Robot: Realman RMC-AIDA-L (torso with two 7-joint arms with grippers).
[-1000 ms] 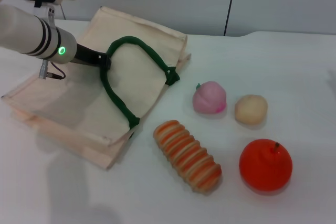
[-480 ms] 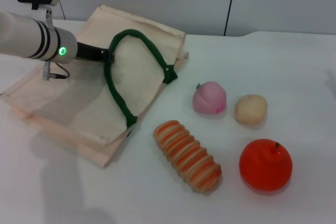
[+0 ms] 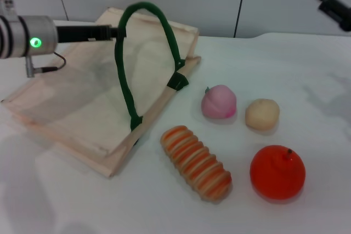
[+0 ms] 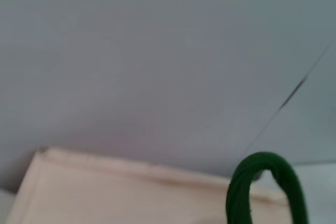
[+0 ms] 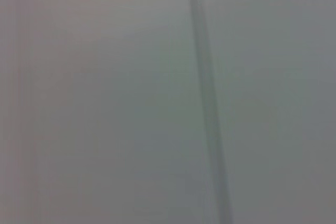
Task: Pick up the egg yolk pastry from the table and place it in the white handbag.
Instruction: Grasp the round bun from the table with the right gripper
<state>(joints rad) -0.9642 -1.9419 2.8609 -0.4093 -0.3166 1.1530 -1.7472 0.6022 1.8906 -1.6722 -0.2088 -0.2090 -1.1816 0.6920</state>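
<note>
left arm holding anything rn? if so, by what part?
Yes: the left gripper holds the white handbag by the top of its near green handle, which stands lifted in an arch. The right gripper holds nothing visible.

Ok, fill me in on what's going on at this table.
The left pincer has hooked the green handle of the white handbag and holds it raised, so the bag's top layer is lifted. The egg yolk pastry sits untouched on the table, beside the pink peach and behind the red apple. The right pincer is up at the far right edge, away from the food.
</note>
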